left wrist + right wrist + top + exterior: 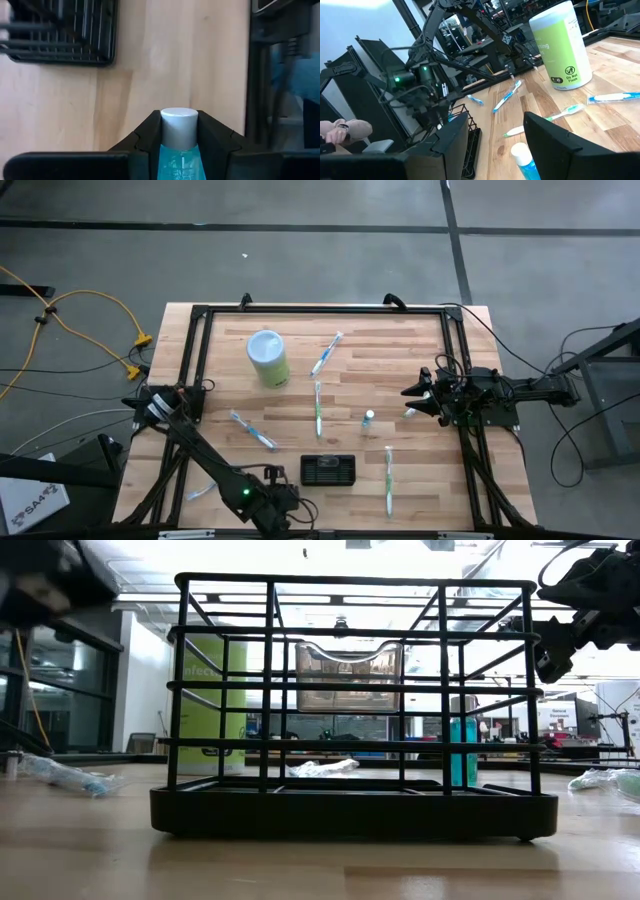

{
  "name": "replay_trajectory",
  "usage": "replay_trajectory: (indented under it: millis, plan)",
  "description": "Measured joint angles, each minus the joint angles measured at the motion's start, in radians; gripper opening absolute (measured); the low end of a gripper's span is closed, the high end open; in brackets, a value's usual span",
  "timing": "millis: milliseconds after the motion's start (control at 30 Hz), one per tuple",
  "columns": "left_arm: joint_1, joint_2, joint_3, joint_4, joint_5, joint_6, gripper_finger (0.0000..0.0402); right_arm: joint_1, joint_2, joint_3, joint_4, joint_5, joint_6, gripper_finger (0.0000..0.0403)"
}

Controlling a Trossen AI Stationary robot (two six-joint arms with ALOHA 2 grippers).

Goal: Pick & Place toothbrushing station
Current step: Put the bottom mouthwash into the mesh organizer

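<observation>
Left arm runs from its base at the left edge of the high view down to the bottom centre; left tool (283, 502) sits low there, just left of the toothbrushing station (328, 469). In the left wrist view its fingers (145, 137) are clamped on a small blue bottle (178, 150): translucent blue body, smooth white round cap, cap seated in the V between the two dark fingers.

Right arm lies stretched in from the right edge of the high view, roughly level, right tool (415, 398) pointing toward frame centre. Fingers (451, 137) stand apart, nothing between them. A second small blue bottle (369, 418) with white cap stands just beyond it on the table (400, 350).

Station: black wire-frame rack, rectangular, thin metal bars over a solid dark base, sitting flat on the table at lower centre of the high view; it fills the low view. Not held, clear of both tools.

Table is light wood planks with visible grain, framed by black rails.

Pale green cylindrical canister (268, 358) with whitish lid, upper left of table, upright. Several toothbrushes lie scattered flat: one (326, 352) upper centre, one (318, 409) mid, one (254, 430) left of centre, one (389, 478) lower right.
</observation>
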State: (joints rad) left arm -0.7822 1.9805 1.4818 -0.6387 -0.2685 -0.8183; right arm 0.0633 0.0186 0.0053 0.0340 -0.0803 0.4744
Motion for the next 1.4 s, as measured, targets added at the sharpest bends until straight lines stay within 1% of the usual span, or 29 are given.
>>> replay_trajectory:
  millis: [233, 533, 633, 833, 967, 1067, 1233, 1333, 1400]
  plan:
    - [-0.012, -0.064, 0.000, 0.041, -0.054, 0.062, 0.0091, 0.000, 0.000, 0.000, 0.000, 0.000, 0.000, 0.0184]
    - [-0.034, -0.160, 0.000, 0.167, -0.142, 0.240, 0.0090, 0.000, 0.000, 0.000, 0.000, 0.000, 0.000, 0.0184]
    - [-0.046, -0.182, 0.000, 0.215, -0.195, 0.319, 0.0090, 0.000, 0.000, 0.000, 0.000, 0.000, 0.000, 0.0184]
    - [-0.061, -0.200, 0.000, 0.343, -0.337, 0.509, 0.0090, 0.000, 0.000, 0.000, 0.000, 0.000, 0.000, 0.0184]
    - [-0.065, -0.200, 0.000, 0.441, -0.395, 0.626, 0.0090, 0.000, 0.000, 0.000, 0.000, 0.000, 0.000, 0.0184]
    - [-0.065, -0.200, 0.001, 0.499, -0.420, 0.678, 0.0090, 0.000, 0.000, 0.000, 0.000, 0.000, 0.000, 0.0184]
    - [-0.062, -0.200, 0.001, 0.609, -0.426, 0.780, 0.0090, 0.000, 0.000, 0.000, 0.000, 0.000, 0.000, 0.0184]
    - [-0.042, -0.200, -0.001, 0.646, -0.428, 0.830, 0.0090, 0.000, 0.000, 0.000, 0.000, 0.000, 0.000, 0.0184]
    - [-0.017, -0.200, -0.013, 0.689, -0.407, 0.863, 0.0090, 0.000, 0.000, 0.000, 0.000, 0.000, 0.000, 0.0184]
